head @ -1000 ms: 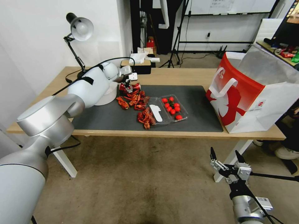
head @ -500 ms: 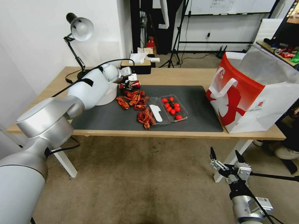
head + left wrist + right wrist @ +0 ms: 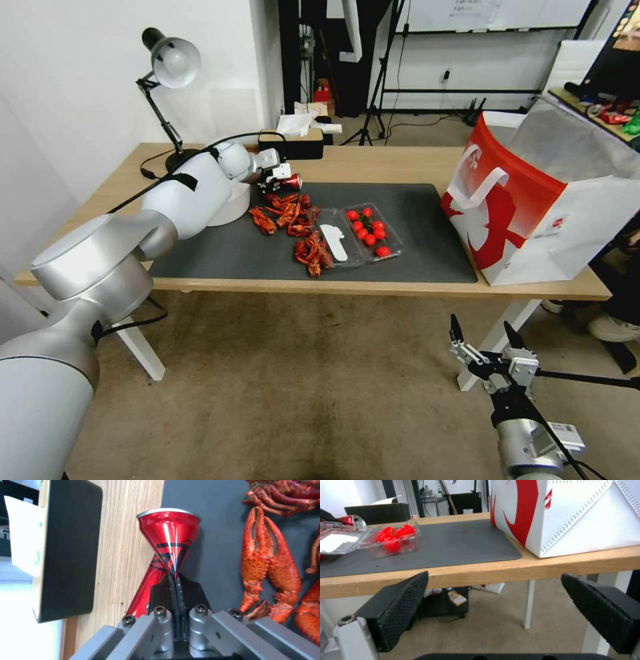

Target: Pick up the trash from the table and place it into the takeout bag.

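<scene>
Left gripper (image 3: pixel 279 179) is holding the crushed red drink can (image 3: pixel 289 181) low near the mat

In the head view, the can is now held low at the far edge of the dark grey mat (image 3: pixel 413 227), so the grip looks done and the lift and carry to the takeout bag (image 3: pixel 533 200), well off to the gripper's right, is what is left; the left arm is reaching long across the table (image 3: pixel 373 163), while the right gripper (image 3: pixel 485 347) is waiting low in front of it. In the left wrist view, the fingers (image 3: pixel 168 590) are pinching the red drink can (image 3: pixel 168 537) flat at its waist. In the right wrist view, the right gripper (image 3: pixel 493 610) is gaping wide below the table's edge
</scene>
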Motion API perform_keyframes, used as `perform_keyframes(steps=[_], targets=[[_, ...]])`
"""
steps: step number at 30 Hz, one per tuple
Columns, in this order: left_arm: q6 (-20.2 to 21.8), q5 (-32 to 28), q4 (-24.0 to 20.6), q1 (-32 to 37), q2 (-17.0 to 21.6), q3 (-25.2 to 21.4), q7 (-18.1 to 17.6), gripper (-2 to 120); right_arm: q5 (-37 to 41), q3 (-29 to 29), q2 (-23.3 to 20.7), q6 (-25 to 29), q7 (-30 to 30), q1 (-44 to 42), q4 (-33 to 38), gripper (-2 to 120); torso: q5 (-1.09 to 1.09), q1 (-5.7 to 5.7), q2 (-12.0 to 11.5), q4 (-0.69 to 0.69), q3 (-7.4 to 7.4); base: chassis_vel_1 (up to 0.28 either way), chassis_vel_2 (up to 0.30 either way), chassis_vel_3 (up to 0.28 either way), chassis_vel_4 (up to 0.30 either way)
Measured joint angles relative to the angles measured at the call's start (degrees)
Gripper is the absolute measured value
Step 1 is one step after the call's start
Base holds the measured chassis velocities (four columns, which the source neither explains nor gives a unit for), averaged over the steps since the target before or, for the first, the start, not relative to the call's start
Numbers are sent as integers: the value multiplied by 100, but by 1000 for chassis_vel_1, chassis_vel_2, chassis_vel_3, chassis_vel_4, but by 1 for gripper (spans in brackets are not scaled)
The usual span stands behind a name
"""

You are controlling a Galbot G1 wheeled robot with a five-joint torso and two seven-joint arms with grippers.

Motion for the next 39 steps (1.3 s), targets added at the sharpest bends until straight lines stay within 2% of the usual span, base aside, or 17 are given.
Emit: perform_keyframes(steps=[2,7,8,9,10,13,16,17,18,19,21,24,25,26,29,33,39], targets=[[35,-48,-114,26,40,-71,2,0,1,-2,0,0,0,2,-3,100,0,0,0,0,0,0,0,0,0],[167,-724,-1075,86,392,-271,-248,0,15,-2,-3,0,1,3,-6,100,1,0,0,1,1,0,0,0,0],[233,-1007,-1482,91,505,-294,-337,0,17,-7,-2,0,1,4,-7,100,0,0,0,2,1,0,0,0,0],[233,-1007,-1482,91,505,-294,-337,0,17,-7,-2,0,1,4,-7,100,0,0,0,2,1,0,0,0,0],[308,-1349,-2016,91,594,-323,-431,0,17,-20,1,0,1,15,-9,100,0,1,0,3,1,0,0,0,0],[428,-2096,-2724,16,644,-301,-775,0,17,-43,9,0,0,33,-12,100,0,0,0,-2,1,0,0,0,0],[476,-2514,-2958,-40,637,-255,-1013,0,17,-53,13,0,0,39,-13,100,2,0,0,-2,0,0,0,0,0],[483,-3333,-3266,-155,568,-148,-1444,0,13,-61,17,0,-1,45,-13,100,2,0,0,0,0,0,0,0,0],[483,-3333,-3266,-155,568,-148,-1444,0,13,-61,17,0,-1,45,-13,100,2,0,0,0,0,0,0,0,0],[431,-4535,-3588,-310,354,-20,-1879,0,6,-65,31,0,-2,47,-1,100,2,0,0,0,0,0,0,0,0],[203,-5821,-3829,-468,-69,72,-2085,0,-9,-63,50,0,-3,25,31,100,3,0,0,-2,0,0,0,0,0],[193,-5862,-3836,-473,-87,75,-2090,0,-11,-63,52,1,-3,22,34,100,3,1,0,-2,0,0,0,0,0],[-55,-6770,-3912,-606,-597,162,-2225,0,-23,-34,71,3,-3,-36,73,100,3,0,0,-5,0,0,0,0,0],[-55,-6770,-3912,-606,-597,162,-2225,0,-23,-34,71,3,-3,-36,73,100,3,0,0,-5,0,0,0,0,0],[-356,-7096,-3527,-754,-1333,323,-2183,0,-25,26,98,301,-3,-136,99,100,2,0,0,-1,0,0,0,0,0],[-463,-7197,-3214,-739,-1725,452,-2146,0,-26,37,121,333,-3,-200,99,100,2,0,0,-1,0,0,0,0,0],[-471,-7227,-3149,-618,-1838,768,-2144,0,-27,52,119,348,-5,-227,87,100,1,1,0,0,0,0,0,0,0]])
